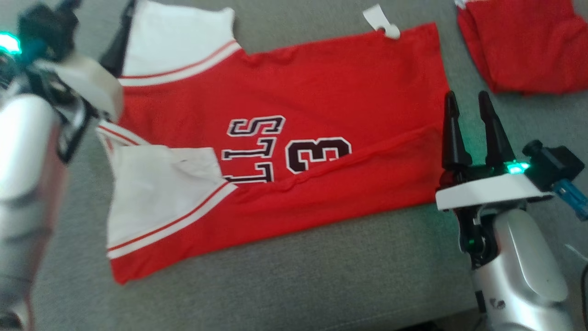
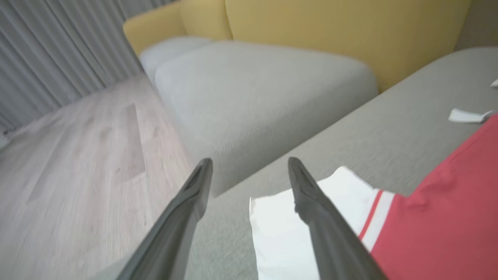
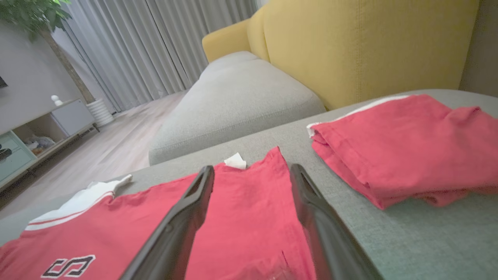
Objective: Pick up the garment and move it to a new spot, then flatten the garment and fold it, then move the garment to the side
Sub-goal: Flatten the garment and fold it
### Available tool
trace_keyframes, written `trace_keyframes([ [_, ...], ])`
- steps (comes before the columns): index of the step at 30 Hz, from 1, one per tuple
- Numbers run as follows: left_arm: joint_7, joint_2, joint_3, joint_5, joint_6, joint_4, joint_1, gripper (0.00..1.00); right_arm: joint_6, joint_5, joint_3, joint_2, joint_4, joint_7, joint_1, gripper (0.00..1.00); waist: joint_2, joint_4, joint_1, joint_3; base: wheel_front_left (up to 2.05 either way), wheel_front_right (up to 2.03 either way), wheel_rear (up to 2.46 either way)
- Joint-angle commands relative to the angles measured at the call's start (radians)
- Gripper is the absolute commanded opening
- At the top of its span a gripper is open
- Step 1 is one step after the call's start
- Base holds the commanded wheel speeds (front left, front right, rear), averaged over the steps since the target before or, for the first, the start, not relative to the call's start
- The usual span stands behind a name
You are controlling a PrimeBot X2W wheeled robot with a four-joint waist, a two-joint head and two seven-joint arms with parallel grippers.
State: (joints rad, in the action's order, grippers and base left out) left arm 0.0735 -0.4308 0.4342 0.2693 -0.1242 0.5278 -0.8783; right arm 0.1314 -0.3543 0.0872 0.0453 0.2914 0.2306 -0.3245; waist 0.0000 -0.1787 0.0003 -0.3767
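The garment (image 1: 321, 92) is a red jersey with white trimmed sleeves and black lettering. It lies spread on the grey cushion, its near long edge folded up over the lettering. My right gripper (image 1: 468, 103) stands open just off the jersey's right edge, nothing between its fingers. In the right wrist view the open right gripper (image 3: 252, 169) hovers above the jersey's hem (image 3: 249, 217). My left gripper (image 2: 249, 162) is open over the cushion edge, one finger above the white sleeve (image 2: 280, 233). In the head view the left arm (image 1: 55, 87) is blurred at the jersey's left end.
A second red garment (image 1: 528, 46) lies folded at the back right, seen as a folded red garment (image 3: 404, 144) in the right wrist view. A white tag (image 1: 381, 20) sticks out at the jersey's far edge. Beyond stand a yellow sofa (image 3: 350, 50), a grey seat (image 2: 253, 97) and wooden floor (image 2: 78, 163).
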Motion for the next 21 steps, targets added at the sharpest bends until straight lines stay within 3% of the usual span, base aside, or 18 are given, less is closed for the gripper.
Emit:
trace_keyframes([
  [1,0.041,-0.070,-0.003,0.014,-0.003,0.004,-0.065,1.00,-0.001,-0.012,0.030,0.005,-0.039,0.017,-0.029,1.00,0.0000,-0.059,-0.0003,-0.071,0.00,0.00,0.00],
  [6,0.156,-0.159,0.131,0.117,-0.006,0.083,-0.165,1.00,-0.001,-0.034,0.057,0.005,-0.043,0.026,-0.046,1.00,0.0000,-0.102,-0.0003,-0.129,0.00,0.00,0.00],
  [11,0.193,-0.223,0.202,0.214,-0.006,0.146,-0.227,1.00,-0.001,-0.052,0.081,0.005,-0.039,0.030,-0.050,1.00,0.0000,-0.135,-0.0003,-0.160,0.00,0.00,0.00],
  [16,0.207,-0.249,0.253,0.272,-0.006,0.194,-0.273,1.00,-0.001,-0.059,0.088,0.005,-0.043,0.031,-0.054,1.00,0.0000,-0.158,-0.0003,-0.182,0.00,0.00,0.00],
  [21,0.241,-0.240,0.229,0.355,-0.006,0.275,-0.311,1.00,-0.001,-0.069,0.086,0.005,-0.056,0.031,-0.052,1.00,0.0000,-0.174,-0.0003,-0.201,0.00,0.00,0.00],
])
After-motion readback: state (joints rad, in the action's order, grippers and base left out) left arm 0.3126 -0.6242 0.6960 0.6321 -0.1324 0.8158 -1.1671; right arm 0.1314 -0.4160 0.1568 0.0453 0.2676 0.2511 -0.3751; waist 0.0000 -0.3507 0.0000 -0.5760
